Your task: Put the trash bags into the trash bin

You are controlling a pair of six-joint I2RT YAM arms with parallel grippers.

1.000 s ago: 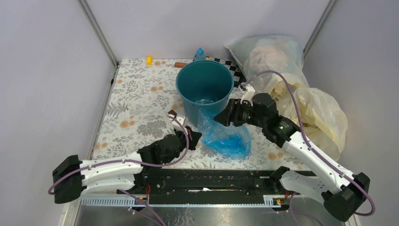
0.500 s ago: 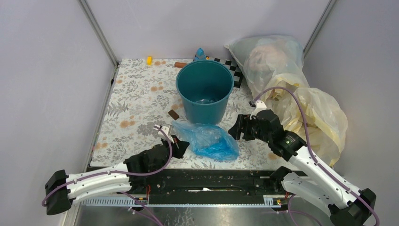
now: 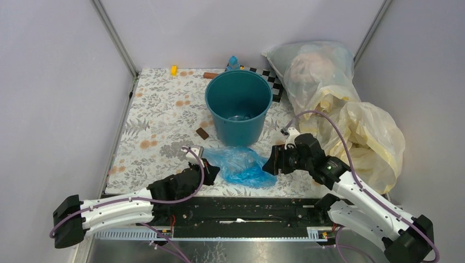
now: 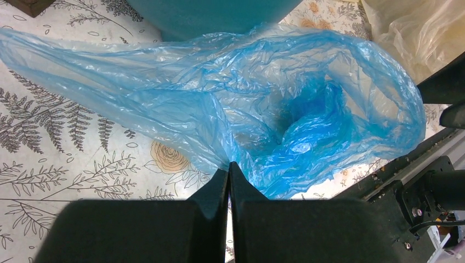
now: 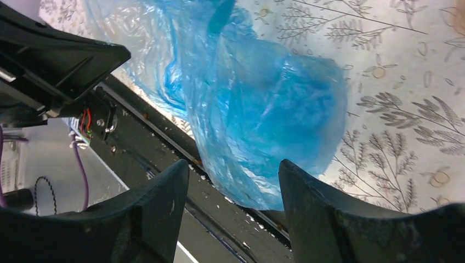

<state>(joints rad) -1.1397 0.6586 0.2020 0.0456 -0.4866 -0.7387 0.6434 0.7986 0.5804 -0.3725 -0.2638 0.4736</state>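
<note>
The trash bag [image 3: 239,164], thin crinkly blue plastic, lies crumpled on the flowered table just in front of the teal trash bin [image 3: 239,107], outside it. My left gripper [image 3: 210,170] is at the bag's left end. In the left wrist view its jaws [image 4: 229,165] are shut, pinching the near edge of the bag [image 4: 285,104], with the bin's wall [image 4: 219,13] behind. My right gripper [image 3: 271,166] is at the bag's right end. In the right wrist view it [image 5: 233,164] is open, with the bag [image 5: 263,104] just beyond its fingertips.
A large clear stuffed bag [image 3: 315,68] and pale-yellow bags [image 3: 367,131] fill the right side. A small brown block [image 3: 202,133] lies left of the bin. A yellow piece [image 3: 174,69], a brown stick [image 3: 210,75] and a checkered board [image 3: 272,78] lie at the back. A black rail [image 3: 247,209] runs along the front.
My right gripper has let go of the bag and drawn back from the bin. The bag has dropped flat on the table and shifted left, along with my left gripper.
</note>
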